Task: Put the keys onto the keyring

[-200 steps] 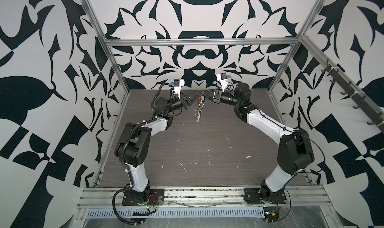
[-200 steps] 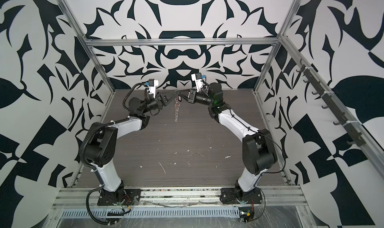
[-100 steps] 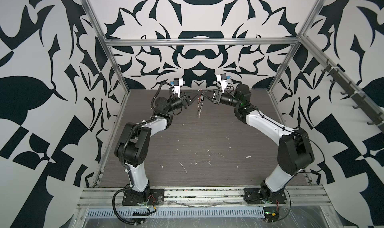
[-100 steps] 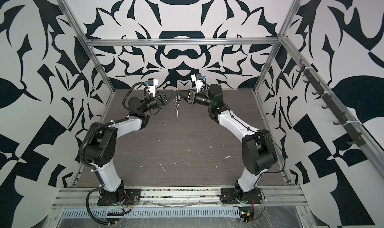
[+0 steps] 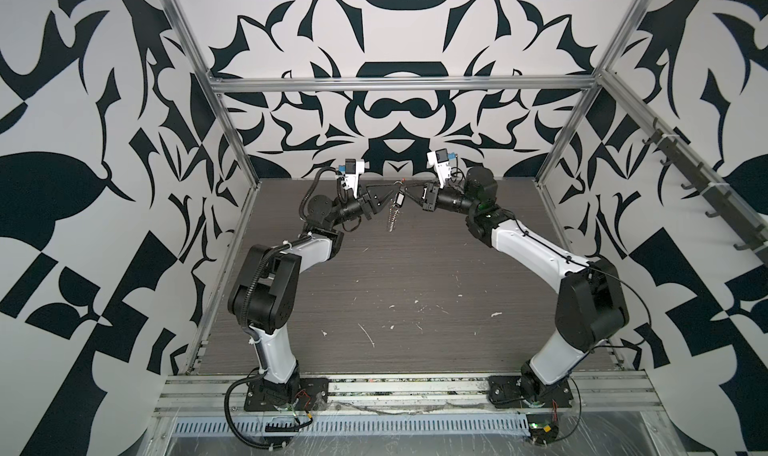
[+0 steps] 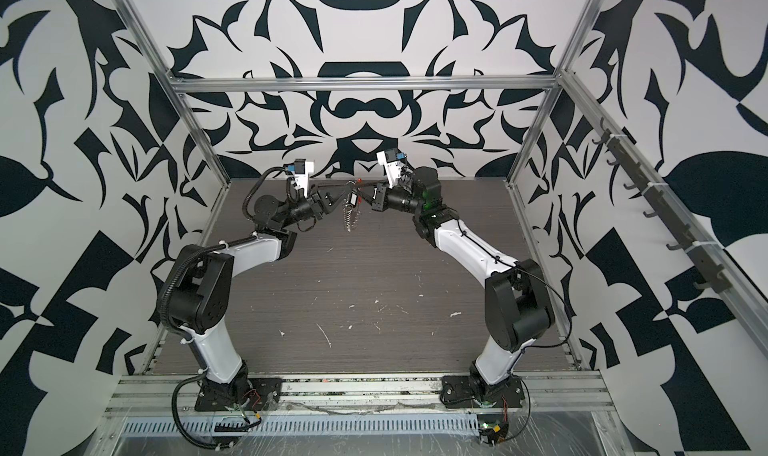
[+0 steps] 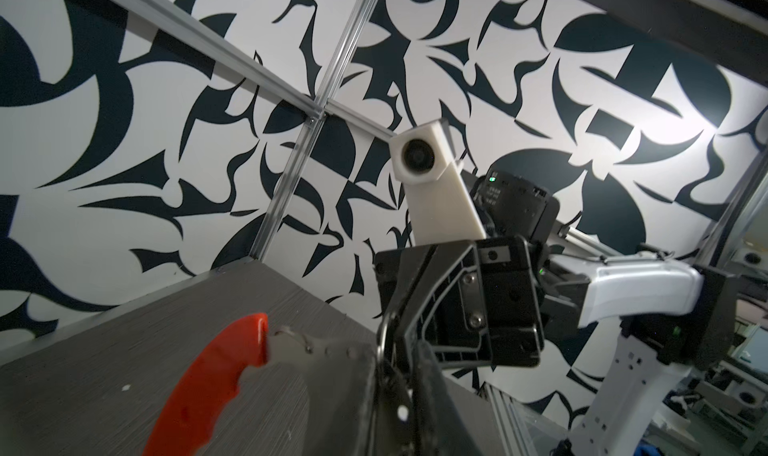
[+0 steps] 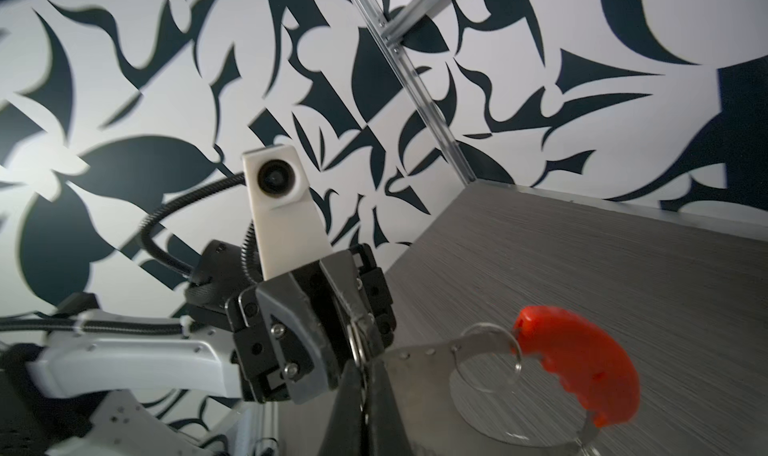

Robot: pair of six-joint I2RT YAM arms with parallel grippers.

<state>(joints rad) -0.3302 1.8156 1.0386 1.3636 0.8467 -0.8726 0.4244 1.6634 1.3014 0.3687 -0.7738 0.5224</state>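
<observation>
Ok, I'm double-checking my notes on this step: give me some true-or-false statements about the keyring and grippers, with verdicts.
The left gripper and right gripper nearly meet, raised above the table. True.
The keyring lies flat on the table. False: it hangs in the air between the grippers.
Its curved plastic section is blue. False: it is red.
A thin silver split ring sits at that section's end. True.
The right gripper is wide open. False: it is shut.

A robotics lab test cell: aluminium frame rails (image 5: 399,85), walls (image 5: 83,100) covered in black-and-white patterns, a grey worktop (image 5: 395,275), a left arm (image 5: 311,250) and a right arm (image 5: 532,242) bolted down near the picture's lower edge.
</observation>
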